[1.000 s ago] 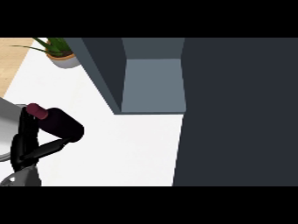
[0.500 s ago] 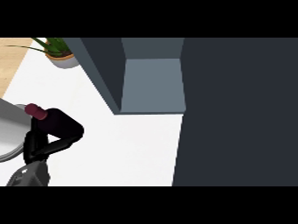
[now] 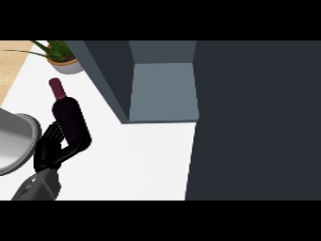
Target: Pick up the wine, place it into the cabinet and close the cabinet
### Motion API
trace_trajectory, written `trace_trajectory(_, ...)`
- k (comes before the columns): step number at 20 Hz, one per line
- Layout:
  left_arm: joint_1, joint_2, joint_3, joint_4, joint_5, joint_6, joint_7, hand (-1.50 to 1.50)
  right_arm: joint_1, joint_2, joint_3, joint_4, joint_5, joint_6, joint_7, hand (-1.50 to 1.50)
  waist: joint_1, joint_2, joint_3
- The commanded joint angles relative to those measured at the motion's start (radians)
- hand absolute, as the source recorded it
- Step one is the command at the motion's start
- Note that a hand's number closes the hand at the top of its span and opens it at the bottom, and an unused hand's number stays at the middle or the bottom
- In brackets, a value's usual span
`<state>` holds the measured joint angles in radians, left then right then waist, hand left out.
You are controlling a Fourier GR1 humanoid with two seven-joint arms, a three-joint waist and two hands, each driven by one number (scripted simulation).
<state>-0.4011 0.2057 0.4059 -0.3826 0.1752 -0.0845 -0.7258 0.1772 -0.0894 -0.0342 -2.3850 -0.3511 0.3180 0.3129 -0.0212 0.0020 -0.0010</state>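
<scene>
— Where's the wine bottle (image 3: 67, 110)?
— Over the counter (image 3: 142, 155), left of the open cabinet (image 3: 161, 94); the left hand (image 3: 55, 146) curls round its base (neck clear for entry).

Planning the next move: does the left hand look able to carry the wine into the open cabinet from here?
Probably yes: the left hand holds the wine bottle, and bare counter lies before the open cabinet.

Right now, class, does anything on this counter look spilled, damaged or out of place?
Nothing stands out. The left hand has its fingers curled round the wine bottle, and the open cabinet and potted plant look undisturbed.
</scene>
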Motion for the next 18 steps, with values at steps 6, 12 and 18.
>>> trace_trajectory(6, 0.019, -0.028, -0.056, 0.111, -0.064, -0.021, -0.164, 1.5, 0.024, 0.005, 0.015, -0.117, -0.007, -0.03, 0.057, -1.5, 0.004, 0.0, -0.001)
trace_trajectory(12, 0.128, -0.051, -0.094, 0.037, -0.07, -0.11, -0.265, 1.5, 0.017, 0.019, 0.034, -0.066, 0.032, -0.021, 0.018, -1.5, 0.015, -0.003, 0.001)
trace_trajectory(18, 0.155, -0.101, -0.129, -0.091, -0.044, -0.172, -0.242, 1.5, 0.039, -0.033, -0.039, -0.105, -0.067, -0.005, 0.039, -1.5, 0.018, -0.008, 0.002)
